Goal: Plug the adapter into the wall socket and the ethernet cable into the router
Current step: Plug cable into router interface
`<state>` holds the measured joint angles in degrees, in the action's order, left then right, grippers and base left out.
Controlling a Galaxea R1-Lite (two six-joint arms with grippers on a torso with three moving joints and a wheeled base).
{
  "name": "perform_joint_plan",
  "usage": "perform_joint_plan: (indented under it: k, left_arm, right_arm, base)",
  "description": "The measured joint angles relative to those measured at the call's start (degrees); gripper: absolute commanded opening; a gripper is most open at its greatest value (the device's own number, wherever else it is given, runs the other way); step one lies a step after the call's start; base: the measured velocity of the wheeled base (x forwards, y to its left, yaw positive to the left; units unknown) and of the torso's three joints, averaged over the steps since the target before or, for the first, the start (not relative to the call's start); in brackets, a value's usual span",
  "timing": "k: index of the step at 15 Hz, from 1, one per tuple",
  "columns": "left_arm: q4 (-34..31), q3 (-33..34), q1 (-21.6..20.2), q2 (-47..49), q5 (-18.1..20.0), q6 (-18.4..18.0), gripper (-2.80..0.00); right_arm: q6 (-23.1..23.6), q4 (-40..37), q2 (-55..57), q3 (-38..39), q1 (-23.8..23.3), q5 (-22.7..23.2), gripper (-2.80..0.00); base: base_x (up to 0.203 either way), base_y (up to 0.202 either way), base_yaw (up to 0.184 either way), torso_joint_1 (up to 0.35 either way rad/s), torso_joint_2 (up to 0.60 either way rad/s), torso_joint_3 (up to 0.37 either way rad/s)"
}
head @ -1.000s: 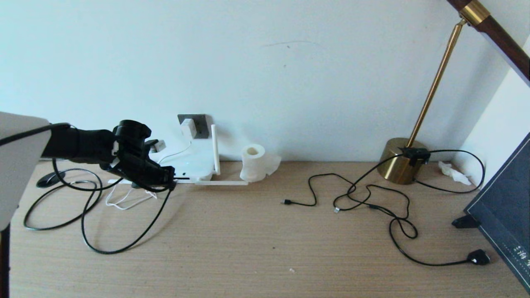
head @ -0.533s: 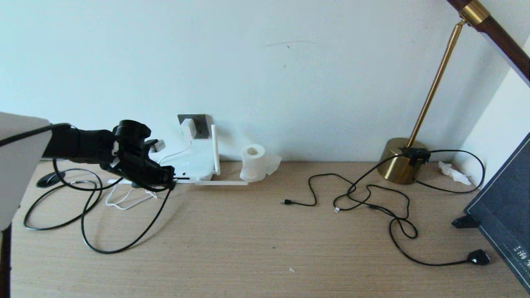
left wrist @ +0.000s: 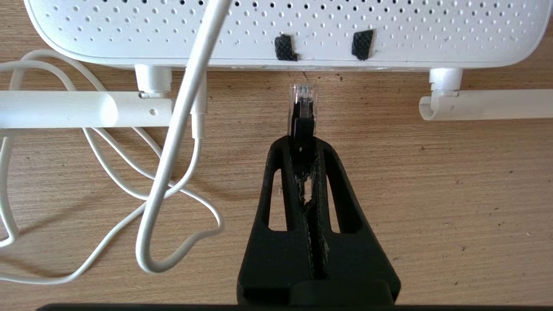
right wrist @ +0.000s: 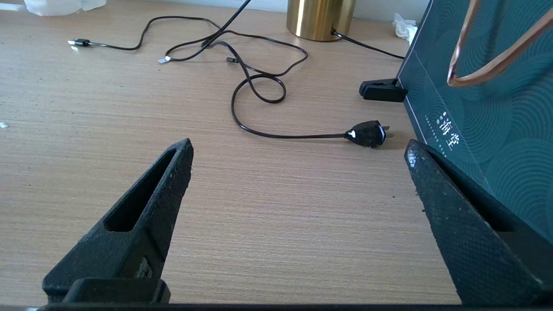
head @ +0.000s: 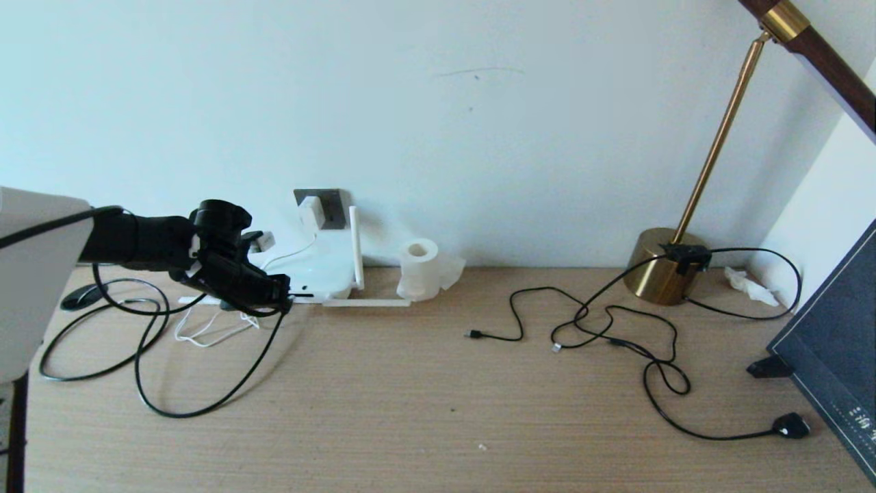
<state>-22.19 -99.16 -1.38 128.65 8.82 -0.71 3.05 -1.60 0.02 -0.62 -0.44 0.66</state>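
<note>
holding: left gripper, fingers pinched tight on the ethernet cable just behind its clear clip plug, plug projecting straight ahead of the fingertips

target: router, directly ahead of the plug, near but not touching; two dark patches sit on its top near the edge facing the gripper, the nearer one slightly off the plug's line to one side

axis: plug's long axis runs square to the router's front edge, so the coming move looks like a short forward push with a small sideways correction

adapter: appears seated on the wall socket, beyond the router

right gripper: spread wide, holding nothing, idle over bare table, well apart from the router; left arm is the nearer
</note>
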Motion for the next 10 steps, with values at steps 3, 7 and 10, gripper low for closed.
perform_joint_plan:
  k: [3,7,10]
  left_arm:
    - [0.16,-0.50,0.00,0.56,0.01,0.00,-2.80]
    - [-0.07,-1.67,0.00,1.21,-0.01,0.00,-2.80]
    - [-0.18,-2.42,-0.05,1.59,-0.06,0.02,-2.80]
  right_arm:
    - [-0.04,-0.02,0.00,0.00,0.00,0.00,0.00]
    - [-0.04,0.02,0.00,0.00,0.00,0.03,0.00]
    - [0.00,0.03,0.00,0.00,0.00,0.02,0.00]
  base:
    - [0.000,0.000,0.000,0.000,0.00,0.000]
    - [0.000,0.000,0.000,0.000,0.00,0.000]
    - [0.000,0.000,0.000,0.000,0.00,0.000]
